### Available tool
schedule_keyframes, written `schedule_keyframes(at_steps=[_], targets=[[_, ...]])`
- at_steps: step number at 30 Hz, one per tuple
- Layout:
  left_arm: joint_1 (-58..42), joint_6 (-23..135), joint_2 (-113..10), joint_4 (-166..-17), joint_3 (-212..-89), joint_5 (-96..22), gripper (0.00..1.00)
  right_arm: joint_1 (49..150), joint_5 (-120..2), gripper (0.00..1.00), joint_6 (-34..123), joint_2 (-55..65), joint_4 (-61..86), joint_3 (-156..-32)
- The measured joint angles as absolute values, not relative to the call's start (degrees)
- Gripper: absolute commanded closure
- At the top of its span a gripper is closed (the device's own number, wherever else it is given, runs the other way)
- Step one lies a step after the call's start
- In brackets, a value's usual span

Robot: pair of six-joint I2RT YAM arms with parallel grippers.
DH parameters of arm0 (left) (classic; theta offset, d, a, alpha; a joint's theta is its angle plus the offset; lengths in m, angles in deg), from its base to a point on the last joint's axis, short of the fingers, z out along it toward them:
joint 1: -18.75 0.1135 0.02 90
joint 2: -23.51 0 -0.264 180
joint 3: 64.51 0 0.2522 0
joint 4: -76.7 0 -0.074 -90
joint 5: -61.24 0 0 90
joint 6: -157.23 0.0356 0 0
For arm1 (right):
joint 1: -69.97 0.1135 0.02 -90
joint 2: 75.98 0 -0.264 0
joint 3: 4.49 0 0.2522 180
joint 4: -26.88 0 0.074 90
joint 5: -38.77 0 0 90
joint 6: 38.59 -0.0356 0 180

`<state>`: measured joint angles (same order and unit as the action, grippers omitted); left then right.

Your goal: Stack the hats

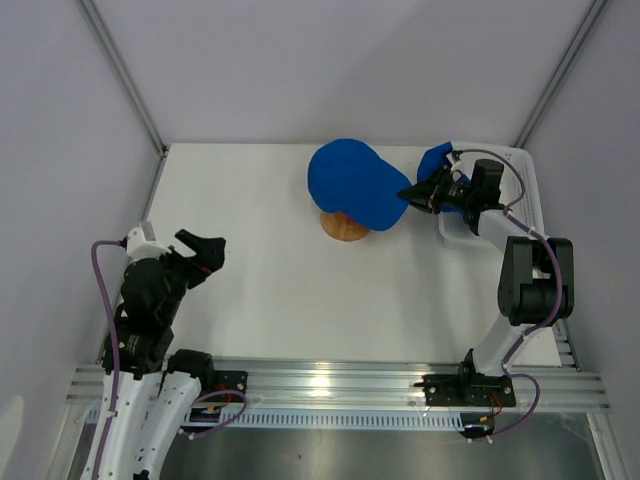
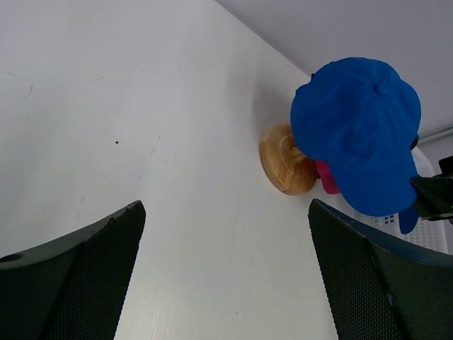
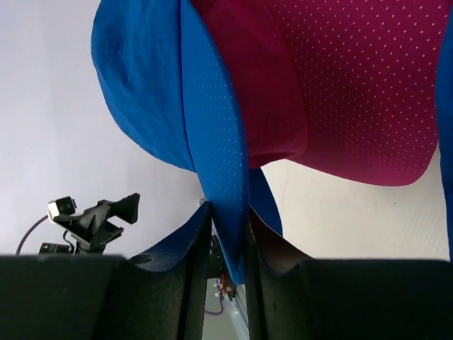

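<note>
The blue cap (image 1: 355, 185) sits over the pink cap (image 2: 327, 177) on the wooden stand (image 1: 343, 226) at the upper middle, its brim pinched in the nearly closed right end effector (image 1: 406, 194), while the left end effector (image 1: 207, 255) at lower left is wide open and empty.

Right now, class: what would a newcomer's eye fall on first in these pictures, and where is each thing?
The royal blue cap draped over a magenta cap on the wooden stand, far centre of the table. Its brim sits pinched between the right gripper's fingers, while the left gripper hangs wide open at the near left.
</note>
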<state>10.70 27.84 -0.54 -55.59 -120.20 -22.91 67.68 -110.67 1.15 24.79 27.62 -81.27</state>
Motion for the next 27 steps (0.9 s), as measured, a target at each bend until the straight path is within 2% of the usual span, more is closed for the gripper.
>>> schedule_keyframes(at_steps=[3,5,11,17,19,20,22,23,26,27], targets=[[10.7,27.8,-0.7,-55.6,-120.2,-23.0,0.0,68.1,-109.1,0.91,1.8,24.8,28.0,-81.3],[10.7,27.8,-0.7,-55.6,-120.2,-23.0,0.01,68.1,-108.6,0.94,2.2,24.8,27.5,-81.5],[10.7,27.8,-0.7,-55.6,-120.2,-23.2,0.0,68.5,-104.5,0.96,5.8,26.3,19.6,-87.1],[10.7,27.8,-0.7,-55.6,-120.2,-23.2,0.0,68.9,-99.6,0.93,12.7,29.7,5.7,-98.2],[10.7,27.9,-0.8,-55.6,-120.2,-23.2,0.01,68.8,-99.2,0.84,14.3,31.7,3.0,-101.6],[10.7,27.9,-0.8,-55.6,-120.2,-23.2,0.01,68.7,-99.0,0.72,15.2,32.7,1.8,-102.9],[10.7,28.3,-0.8,-55.5,-120.4,-23.2,0.01,68.5,-97.4,0.59,16.9,33.8,-0.2,-103.7],[10.7,28.3,-0.8,-55.5,-120.5,-23.2,0.01,68.4,-96.0,0.47,17.9,33.9,-1.2,-103.4],[10.7,28.7,-0.7,-55.4,-121.1,-23.2,0.0,67.9,-92.7,0.3,20.1,33.4,-3.2,-102.1],[10.7,28.7,-0.7,-55.5,-121.2,-23.2,0.01,67.9,-91.9,0.28,20.7,33.0,-3.4,-101.7]])
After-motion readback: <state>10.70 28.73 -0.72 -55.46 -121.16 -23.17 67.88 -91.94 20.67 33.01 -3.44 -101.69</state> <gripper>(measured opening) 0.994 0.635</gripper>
